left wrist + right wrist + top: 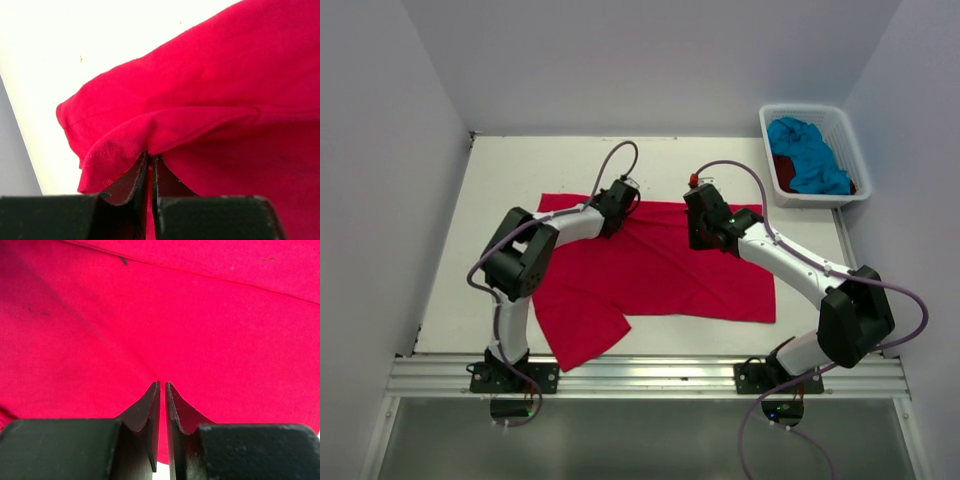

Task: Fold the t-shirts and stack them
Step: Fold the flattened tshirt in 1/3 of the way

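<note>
Left gripper [151, 156] is pinching a raised fold of the red-pink t-shirt [665, 270] right at its tips. Right gripper [163, 385] is closed above the cloth, holding nothing. Soft, light, floppy stuff, so grab hems or shoulder edges.

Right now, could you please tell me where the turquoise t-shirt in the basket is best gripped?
Grip the turquoise t-shirt by a raised bunched fold, coming straight down from above: it lies crumpled in the white basket, whose walls would block sideways approaches.

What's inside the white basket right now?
A crumpled turquoise t-shirt fills the basket, lying over dark red cloth that shows only at its left edge. The rest is covered.
</note>
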